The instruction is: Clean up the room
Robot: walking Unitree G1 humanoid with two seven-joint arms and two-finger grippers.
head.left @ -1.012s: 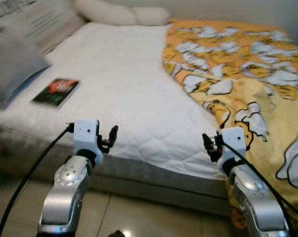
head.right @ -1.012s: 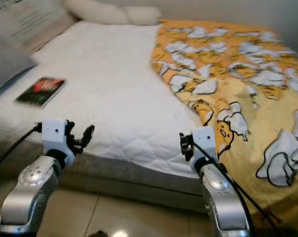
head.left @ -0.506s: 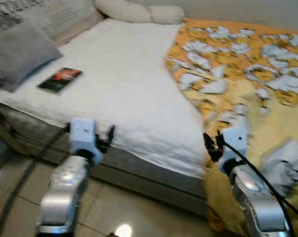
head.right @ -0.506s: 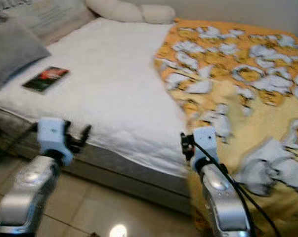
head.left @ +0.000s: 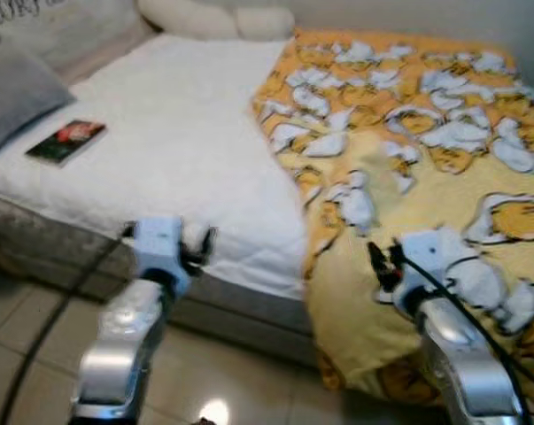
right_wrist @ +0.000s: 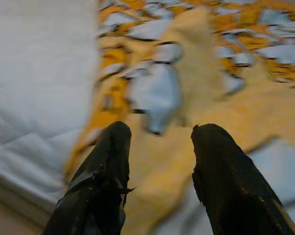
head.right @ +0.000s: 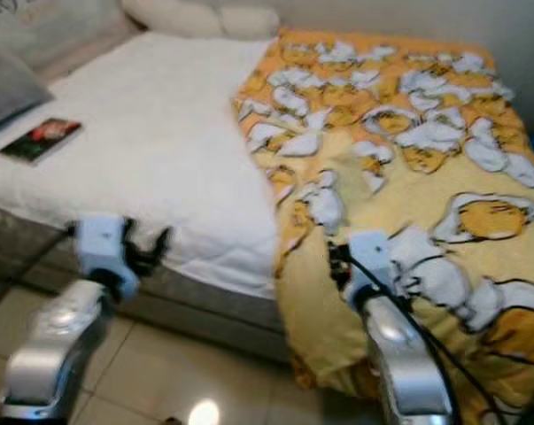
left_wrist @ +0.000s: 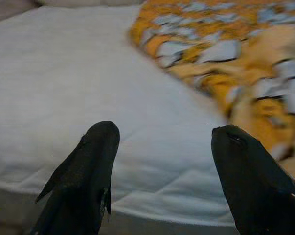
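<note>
In the left eye view I am looking down on a bed (head.left: 160, 159) with a white mattress cover. The yellow blanket (head.left: 408, 177) is lying over the half from 12 to 4 o'clock, its edge hanging toward the floor (head.left: 36, 354) at 6 o'clock. A book (head.left: 65, 142) is resting at 9 o'clock, just beside a grey pillow (head.left: 10, 93).

In the right eye view the left tool (head.right: 147, 248) is hovering at 8 o'clock before the mattress edge, and the right tool (head.right: 339, 264) at 4 o'clock over the blanket.

In the left wrist view the left tool is standing wide, holding nothing, with white sheet ahead.

In the right wrist view the right tool (right_wrist: 159, 161) is also wide and empty, over the blanket.

I am judging the blanket soft, light and limp; I would pinch its hanging hem. The book looks stiff and thin; better to take it by one edge.
</note>
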